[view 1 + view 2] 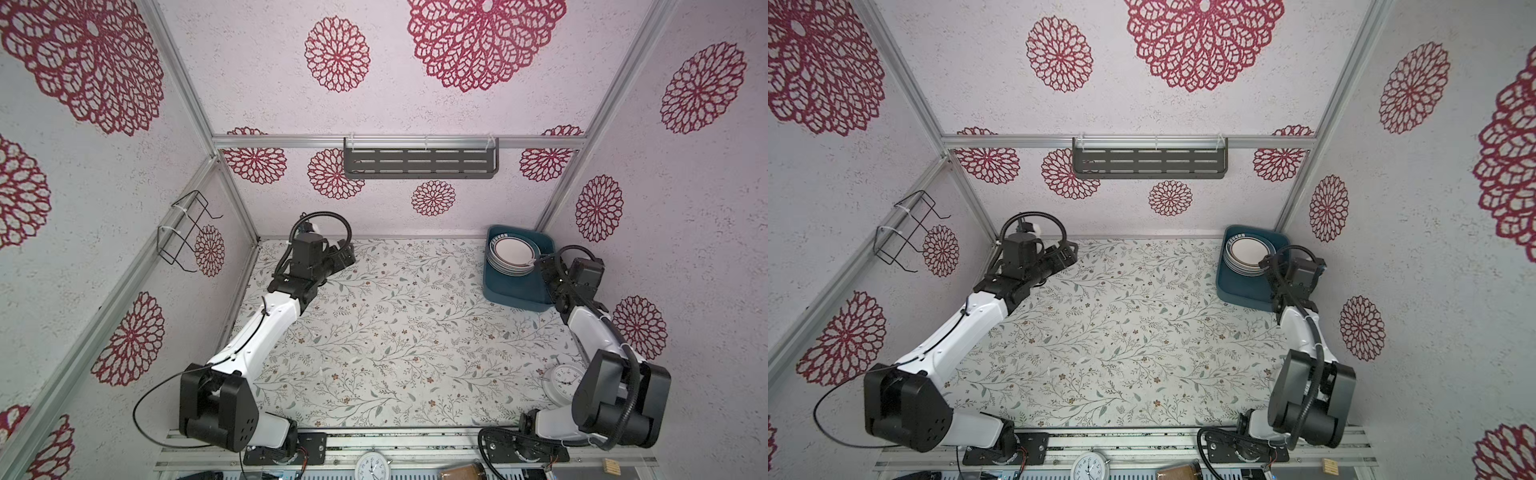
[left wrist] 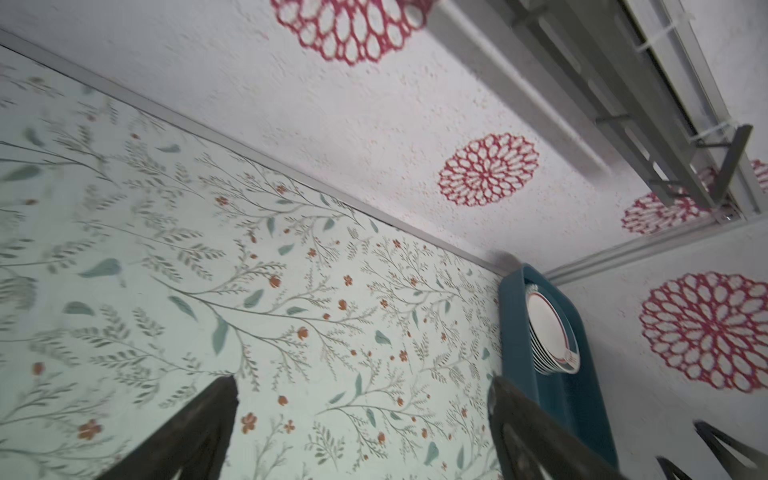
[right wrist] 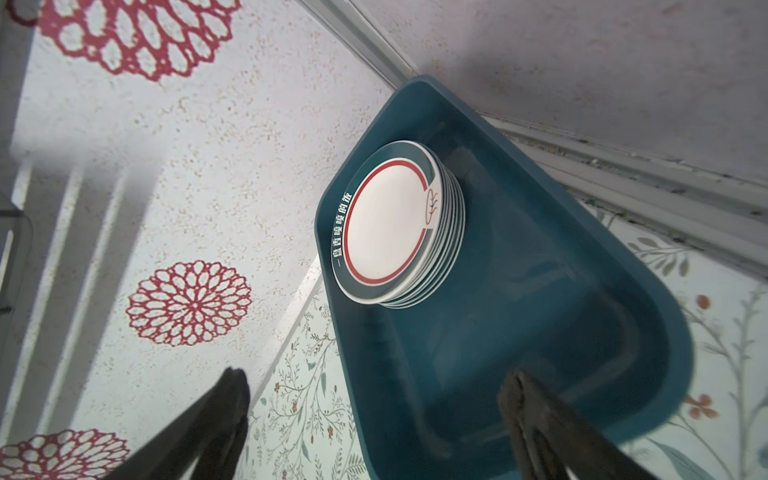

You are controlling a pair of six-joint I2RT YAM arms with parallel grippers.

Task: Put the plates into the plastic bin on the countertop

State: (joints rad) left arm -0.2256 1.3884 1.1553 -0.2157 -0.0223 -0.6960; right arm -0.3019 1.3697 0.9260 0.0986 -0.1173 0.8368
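Note:
A stack of several plates (image 1: 513, 253) (image 1: 1249, 255), white with dark-green lettered rims and a red ring, sits in the far end of the teal plastic bin (image 1: 515, 293) (image 1: 1241, 291) at the countertop's (image 1: 395, 332) back right corner. My right gripper (image 1: 545, 266) (image 3: 376, 382) hangs open and empty over the bin's near half, just short of the stack (image 3: 390, 224). One of its fingers (image 3: 523, 399) is over the bin's (image 3: 519, 299) inside. My left gripper (image 1: 347, 253) (image 2: 361, 384) is open and empty over the back left countertop, far from the bin (image 2: 513, 332).
A white round clock (image 1: 561, 382) lies at the front right, partly behind my right arm. A second clock (image 1: 372, 465) sits below the front rail. A grey slotted shelf (image 1: 419, 162) hangs on the back wall and a wire rack (image 1: 187, 232) on the left wall.

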